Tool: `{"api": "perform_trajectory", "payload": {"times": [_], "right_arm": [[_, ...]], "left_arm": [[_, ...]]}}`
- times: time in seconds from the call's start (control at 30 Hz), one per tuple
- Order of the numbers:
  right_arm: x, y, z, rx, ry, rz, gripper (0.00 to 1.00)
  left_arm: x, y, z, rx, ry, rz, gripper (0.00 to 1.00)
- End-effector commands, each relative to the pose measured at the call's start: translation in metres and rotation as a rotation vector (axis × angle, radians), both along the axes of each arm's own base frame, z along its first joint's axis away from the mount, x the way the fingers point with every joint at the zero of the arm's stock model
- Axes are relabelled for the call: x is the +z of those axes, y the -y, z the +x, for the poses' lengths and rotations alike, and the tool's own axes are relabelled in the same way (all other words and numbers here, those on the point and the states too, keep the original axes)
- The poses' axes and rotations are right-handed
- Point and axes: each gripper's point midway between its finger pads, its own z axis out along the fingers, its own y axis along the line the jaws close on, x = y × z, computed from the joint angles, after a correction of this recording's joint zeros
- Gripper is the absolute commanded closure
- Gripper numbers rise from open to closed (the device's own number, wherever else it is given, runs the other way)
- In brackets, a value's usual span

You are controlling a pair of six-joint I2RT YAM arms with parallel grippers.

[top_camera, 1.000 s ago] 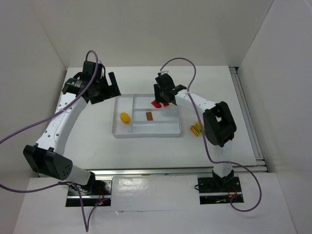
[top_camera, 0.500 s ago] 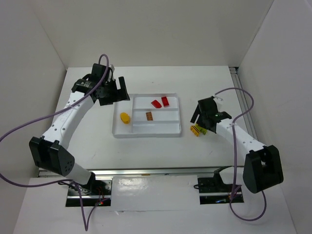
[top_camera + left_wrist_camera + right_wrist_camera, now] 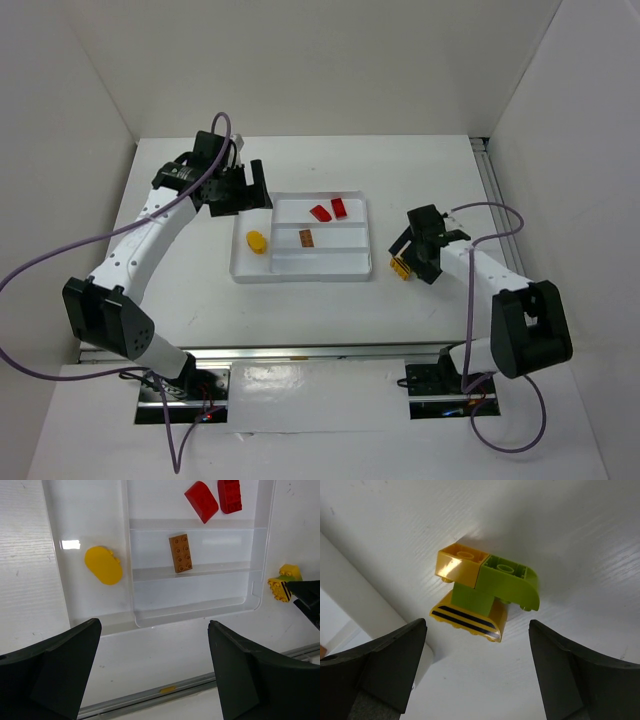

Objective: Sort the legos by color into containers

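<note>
The white tray [image 3: 300, 277] holds a yellow rounded brick [image 3: 257, 242] in its left compartment. A brown brick [image 3: 306, 238] lies in the middle one and two red bricks [image 3: 321, 212] in the far one. My left gripper [image 3: 245, 192] hangs open over the tray's far left corner, holding nothing. Its wrist view shows the yellow brick [image 3: 103, 565], the brown brick [image 3: 180, 553] and the red bricks [image 3: 201, 501]. On the table right of the tray sits a cluster of yellow and lime-green bricks [image 3: 401, 266]. My right gripper [image 3: 418, 262] is open just beside the cluster [image 3: 485, 592], which lies ahead of its spread fingers [image 3: 560, 670].
A metal rail [image 3: 170, 689] runs along the table's near edge and another [image 3: 505, 230] along its right side. White walls enclose the table on three sides. Purple cables loop off both arms. The tray's corner [image 3: 350, 590] shows left of the right gripper.
The right gripper opened, left a red brick in the far compartment, and swung right and down to the yellow-green cluster. The left arm shifted slightly right toward the tray.
</note>
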Motion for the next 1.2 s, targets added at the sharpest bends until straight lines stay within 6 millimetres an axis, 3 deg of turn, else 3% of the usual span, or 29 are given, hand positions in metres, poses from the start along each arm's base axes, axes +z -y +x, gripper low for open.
{"api": "perform_trajectory", "payload": {"times": [0.0, 0.4, 0.53, 0.63, 0.73, 0.87, 0.9, 0.93, 1.0, 1.03, 1.17], "right_arm": [[0.007, -0.005, 0.023, -0.052, 0.052, 0.049, 0.1], [-0.012, -0.002, 0.041, -0.028, 0.05, -0.005, 0.17], [-0.026, 0.001, 0.04, -0.006, 0.004, -0.052, 0.24], [-0.024, 0.001, 0.041, 0.023, -0.004, -0.092, 0.32], [-0.003, -0.008, 0.045, 0.08, 0.065, -0.095, 0.35], [0.023, -0.017, 0.043, 0.216, 0.122, -0.137, 0.42], [0.029, -0.019, 0.043, 0.246, 0.13, -0.141, 0.42], [0.038, -0.024, 0.046, 0.282, 0.151, -0.129, 0.42], [0.052, -0.03, 0.042, 0.396, 0.189, -0.133, 0.42], [0.059, -0.042, 0.038, 0.461, 0.208, -0.099, 0.42], [0.105, -0.065, 0.029, 0.637, 0.358, -0.034, 0.42]], "left_arm": [[0.011, 0.005, 0.003, -0.044, 0.046, -0.017, 0.01], [0.006, 0.009, -0.003, -0.071, 0.042, -0.034, 0.01], [0.002, 0.01, -0.005, -0.076, 0.03, -0.037, 0.01], [0.005, 0.007, -0.008, -0.071, 0.039, -0.033, 0.01], [0.001, 0.007, -0.009, -0.07, 0.031, -0.03, 0.01], [-0.003, 0.02, -0.011, -0.121, -0.007, -0.083, 0.01], [0.003, 0.031, -0.01, -0.174, 0.005, -0.13, 0.01], [-0.005, 0.038, -0.011, -0.198, -0.03, -0.154, 0.01], [0.006, 0.061, -0.011, -0.287, -0.023, -0.223, 0.03], [0.009, 0.071, -0.009, -0.329, -0.01, -0.232, 0.03], [0.027, 0.134, -0.017, -0.561, -0.008, -0.345, 0.03]]}}
